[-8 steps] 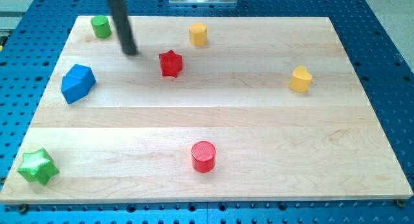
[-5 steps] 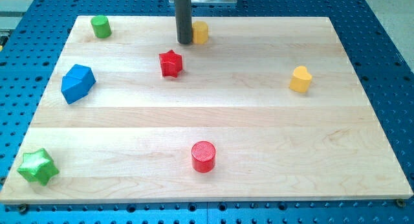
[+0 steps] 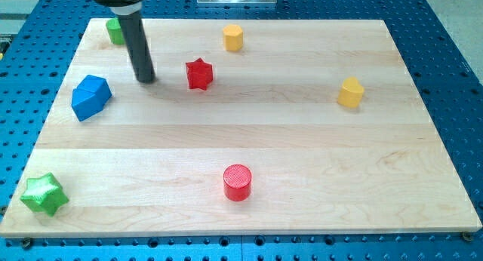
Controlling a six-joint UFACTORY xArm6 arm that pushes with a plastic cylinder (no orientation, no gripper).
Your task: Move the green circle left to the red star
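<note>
The green circle (image 3: 115, 32) stands at the board's top left corner, partly hidden behind the rod. The red star (image 3: 199, 74) lies to its right and lower, in the upper middle of the board. My tip (image 3: 146, 80) rests on the board below and to the right of the green circle, left of the red star, touching neither.
A blue block (image 3: 90, 96) lies left of the tip. A yellow block (image 3: 232, 37) sits at the top middle, a yellow heart-like block (image 3: 350, 92) at the right. A red circle (image 3: 237, 182) is at bottom middle, a green star (image 3: 42, 194) at bottom left.
My tip swung from left of the red star to beside the top yellow block, then back left and down to between the blue block and the red star. Only the top yellow block moved, slightly.
</note>
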